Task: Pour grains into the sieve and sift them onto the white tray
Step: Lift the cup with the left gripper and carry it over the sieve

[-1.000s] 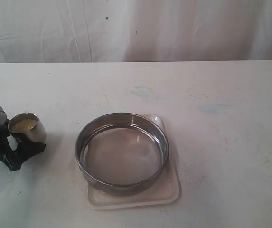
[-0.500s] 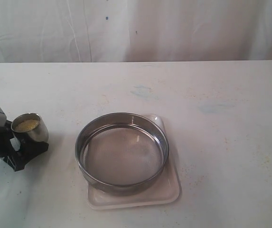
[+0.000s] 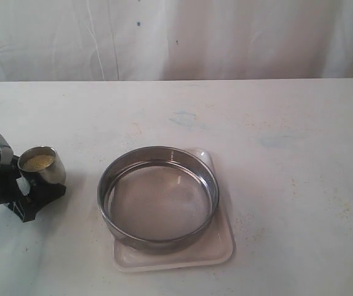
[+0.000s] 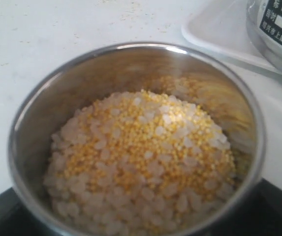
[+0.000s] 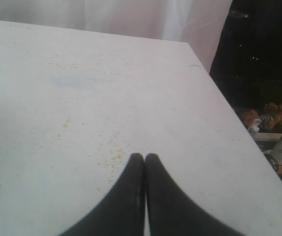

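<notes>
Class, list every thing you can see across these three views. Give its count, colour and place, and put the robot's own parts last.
steel cup: one, silver, left of the sieve, held by the left gripper
grains: one heap, golden-yellow and whitish, inside the steel cup
sieve: one, steel with wire mesh, empty, standing on the white tray
white tray: one, white, under the sieve, on the table
stray grains: scattered, yellowish, on the table
table: one, white, under everything
curtain: one, white, behind the table
left gripper: one, black, clamped on the steel cup
right gripper: one, black, shut and empty, over the table
</notes>
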Available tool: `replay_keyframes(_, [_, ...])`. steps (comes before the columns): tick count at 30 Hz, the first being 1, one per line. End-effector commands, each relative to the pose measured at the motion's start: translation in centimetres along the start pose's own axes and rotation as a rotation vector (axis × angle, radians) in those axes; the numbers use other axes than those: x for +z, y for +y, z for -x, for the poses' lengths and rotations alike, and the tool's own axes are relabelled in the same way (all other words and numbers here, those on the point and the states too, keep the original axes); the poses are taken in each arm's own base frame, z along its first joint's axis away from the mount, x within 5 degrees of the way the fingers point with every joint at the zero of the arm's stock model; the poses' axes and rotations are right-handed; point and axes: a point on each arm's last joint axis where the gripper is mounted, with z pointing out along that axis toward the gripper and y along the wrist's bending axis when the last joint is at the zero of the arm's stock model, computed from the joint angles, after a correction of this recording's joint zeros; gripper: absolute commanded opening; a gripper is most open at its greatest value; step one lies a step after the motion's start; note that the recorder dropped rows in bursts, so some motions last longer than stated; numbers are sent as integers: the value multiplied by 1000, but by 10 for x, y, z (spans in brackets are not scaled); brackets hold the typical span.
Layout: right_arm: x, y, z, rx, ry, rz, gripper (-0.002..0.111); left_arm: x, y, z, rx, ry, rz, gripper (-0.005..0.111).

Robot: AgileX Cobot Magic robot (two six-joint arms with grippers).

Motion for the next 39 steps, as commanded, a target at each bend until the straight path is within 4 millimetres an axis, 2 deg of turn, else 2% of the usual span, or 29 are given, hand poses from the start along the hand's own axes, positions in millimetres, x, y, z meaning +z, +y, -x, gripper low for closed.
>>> replay_keyframes(1, [0,0,1,-7,-8,-6,0,5,-6,12,23,-35,-13,0])
replay_keyframes(20, [0,0,1,-7,-8,-6,0,6,-5,19,31,-55,25,0])
replay_keyframes(23, [0,0,1,-7,-8,-6,0,1,-2,32,57,-81,54,0])
replay_keyframes(29, [0,0,1,-7,-8,-6,0,-10,0,75,87,-170,78,0])
replay_keyframes(32, [0,0,1,-7,-8,-6,0,-8,-10,94,139,-202,40,0])
replay_keyframes(39, [0,0,1,-7,-8,-6,0,2,-41,122,226,-252,-60,0])
